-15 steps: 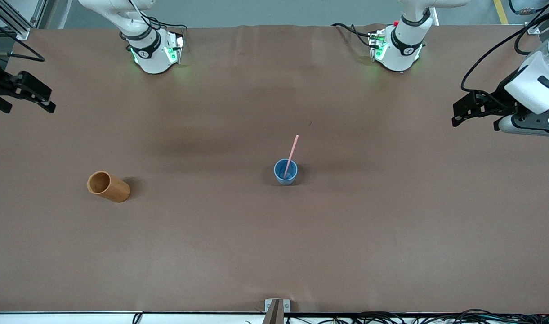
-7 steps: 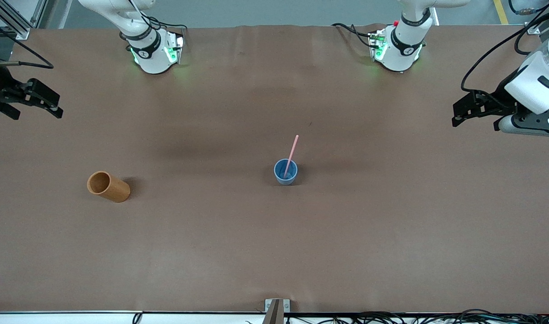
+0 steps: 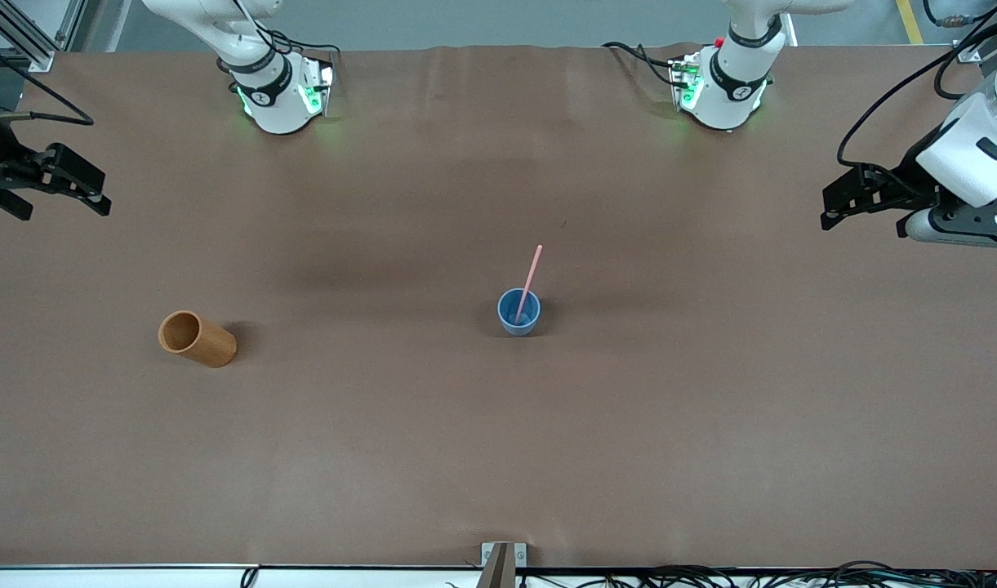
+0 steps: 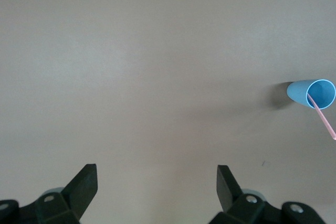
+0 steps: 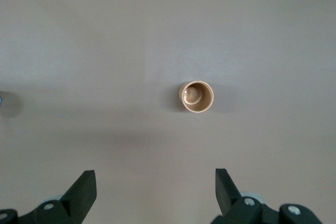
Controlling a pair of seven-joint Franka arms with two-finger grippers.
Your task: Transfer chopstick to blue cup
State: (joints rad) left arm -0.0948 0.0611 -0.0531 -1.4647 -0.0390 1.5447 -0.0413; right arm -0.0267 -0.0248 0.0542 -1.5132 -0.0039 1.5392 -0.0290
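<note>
The chopstick (image 3: 529,282) stands in the blue cup (image 3: 518,312), just below the middle of the front frame. Its lower end rests inside the cup and the pink shaft leans out over the rim toward the arm bases. The cup is upright on the brown bench (image 3: 498,441).

My left tool (image 3: 843,206) hangs at the right edge of the front frame, over the left arm's end of the bench, well apart from the cup. Its jaws are spread wide and hold nothing. My right tool (image 3: 61,181) is at the left edge of the frame, over the right arm's end, likewise spread wide and empty. Neither touches the chopstick or the cup.

Left wrist view: cup (image 4: 315,94) and chopstick (image 4: 322,116) sit at the right edge of the frame, the chopstick running off it; my two fingertips (image 4: 86,179) show at the bottom, with bare bench between them.

Right wrist view: the orange-brown cup (image 5: 197,96) sits near the frame's centre, seen from straight above; its inside looks empty. The front view shows the same cup (image 3: 197,338) in its lower left part, well apart from the blue cup.
</note>
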